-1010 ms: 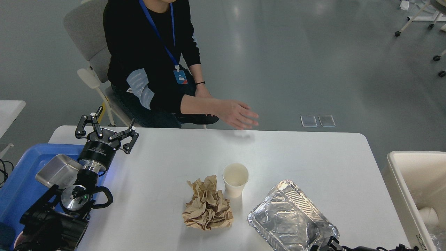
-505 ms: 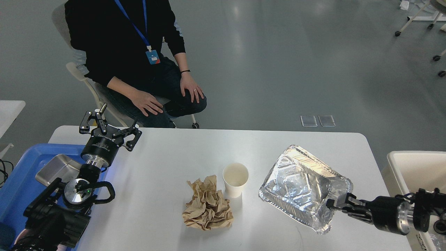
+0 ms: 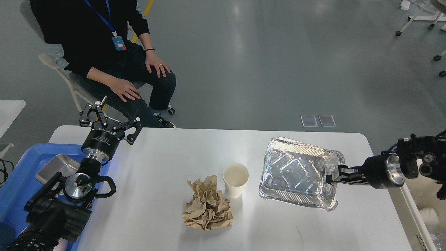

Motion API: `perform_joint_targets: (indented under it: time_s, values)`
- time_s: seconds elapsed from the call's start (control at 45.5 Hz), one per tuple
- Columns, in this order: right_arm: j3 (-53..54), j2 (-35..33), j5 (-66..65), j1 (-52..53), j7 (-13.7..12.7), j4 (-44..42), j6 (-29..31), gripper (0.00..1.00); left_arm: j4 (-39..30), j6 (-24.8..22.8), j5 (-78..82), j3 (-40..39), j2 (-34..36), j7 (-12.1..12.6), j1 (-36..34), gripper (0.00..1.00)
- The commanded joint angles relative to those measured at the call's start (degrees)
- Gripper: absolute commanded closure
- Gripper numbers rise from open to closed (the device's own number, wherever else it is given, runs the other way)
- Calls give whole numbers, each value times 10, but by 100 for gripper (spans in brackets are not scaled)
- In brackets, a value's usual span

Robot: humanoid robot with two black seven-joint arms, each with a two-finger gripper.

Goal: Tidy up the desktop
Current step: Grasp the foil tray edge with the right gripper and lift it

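— What's nearest on my side?
— Crumpled brown paper [image 3: 208,206] near the front edge of the desktop [image 3: 167,164], which fills the middle of my view, with a white paper cup [image 3: 236,180] upright just behind it.
— And my right gripper [image 3: 335,175]?
— Pinched on the rim of the foil tray [image 3: 299,173], holding it tilted over the right end.
— The left gripper [image 3: 110,123]?
— Fingers spread wide, holding nothing, over the far left corner.

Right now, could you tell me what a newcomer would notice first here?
The shiny foil tray, tilted above the desktop at right, pinched by the right gripper. Next, the crumpled brown paper and paper cup at centre, and the left gripper open at far left.
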Motion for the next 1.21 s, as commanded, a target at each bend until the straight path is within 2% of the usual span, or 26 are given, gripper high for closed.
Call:
perform_joint_targets:
  time_s: [0.0, 0.11, 0.395, 0.747, 0.9, 0.966, 1.098, 1.186]
  values:
    - [0, 17, -3, 11, -6, -38, 65, 100, 0, -11, 4, 0, 0, -4, -2, 2]
    - [0, 24, -3, 25, -21, -52, 114, 100, 0, -11, 12, -1, 0, -4, -1, 2]
    - [0, 52, 4, 57, -22, -73, 207, 100, 1, -11, 26, -1, 24, -3, -7, 2]
    - [0, 172, 35, 56, -21, -169, 214, 100, 0, -11, 138, -1, 33, -5, -16, 2]
    - [0, 235, 46, 53, -21, -241, 229, 100, 0, -4, 198, -1, 43, -7, -30, 2]
    - [0, 244, 59, 56, -21, -250, 247, 100, 0, 0, 235, -1, 47, -16, -32, 2]
    - [0, 253, 59, 57, -21, -253, 248, 100, 0, 19, 296, -1, 50, -66, -39, 2]
    - [0, 251, 59, 58, -21, -253, 250, 100, -1, 29, 299, -2, 50, -81, -40, 2]
